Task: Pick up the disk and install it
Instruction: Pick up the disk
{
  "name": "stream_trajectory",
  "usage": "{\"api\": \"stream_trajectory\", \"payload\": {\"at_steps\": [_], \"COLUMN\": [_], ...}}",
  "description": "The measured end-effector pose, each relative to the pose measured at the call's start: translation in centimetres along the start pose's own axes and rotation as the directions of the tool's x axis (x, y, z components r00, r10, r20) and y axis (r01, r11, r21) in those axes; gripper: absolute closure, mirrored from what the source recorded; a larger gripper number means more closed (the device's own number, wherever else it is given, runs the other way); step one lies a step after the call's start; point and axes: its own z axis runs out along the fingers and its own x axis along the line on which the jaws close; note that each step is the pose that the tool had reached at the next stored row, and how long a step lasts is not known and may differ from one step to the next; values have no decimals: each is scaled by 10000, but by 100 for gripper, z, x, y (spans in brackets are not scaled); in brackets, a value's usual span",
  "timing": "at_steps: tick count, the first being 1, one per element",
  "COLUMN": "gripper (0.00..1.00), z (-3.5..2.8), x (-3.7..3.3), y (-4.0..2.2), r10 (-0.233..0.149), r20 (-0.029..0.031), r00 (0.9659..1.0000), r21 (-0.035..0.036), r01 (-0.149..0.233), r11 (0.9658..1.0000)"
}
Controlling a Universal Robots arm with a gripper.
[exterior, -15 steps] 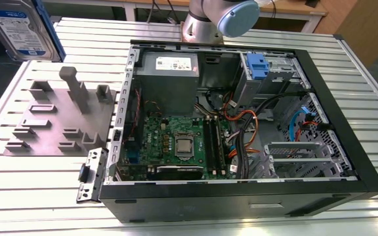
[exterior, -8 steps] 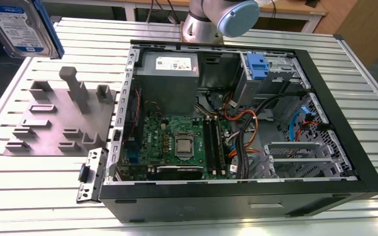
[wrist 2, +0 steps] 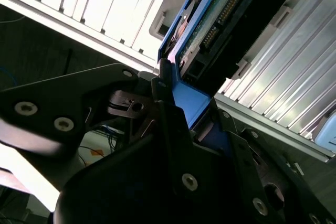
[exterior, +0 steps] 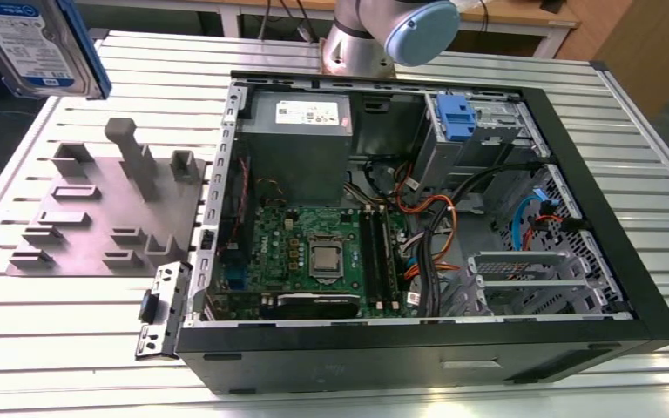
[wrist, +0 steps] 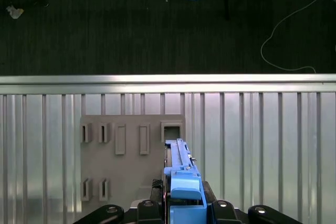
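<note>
exterior view: we see one disk hanging in the air at the exterior view's upper left, label side towards us. it is well apart from the one open computer case on the slatted table. one grey fixture plate lies just beside the case, on the exterior view's left.

second wrist view: we see the gripper with its two black fingers clenched on the disk's blue rail. the disk's circuit-board side shows here.

first wrist view: we see the disk edge-on between the two fingers, with the plate below it. bare slats flank the plate on both sides. beyond it we see the table's edge and the dark floor.
</note>
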Motion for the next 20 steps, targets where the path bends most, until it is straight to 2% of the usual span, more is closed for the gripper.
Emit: {"api": "stream_trajectory", "payload": {"at_steps": [11,20], "gripper": [64,64], "z": [-82,-99], "x": [-2,-2], "y": [-1,-2], "r10": [0,0], "r20": [0,-1], "r00": [10000,10000], "r21": [1,-1], "r01": [0,0], "r11": [10000,10000]}}
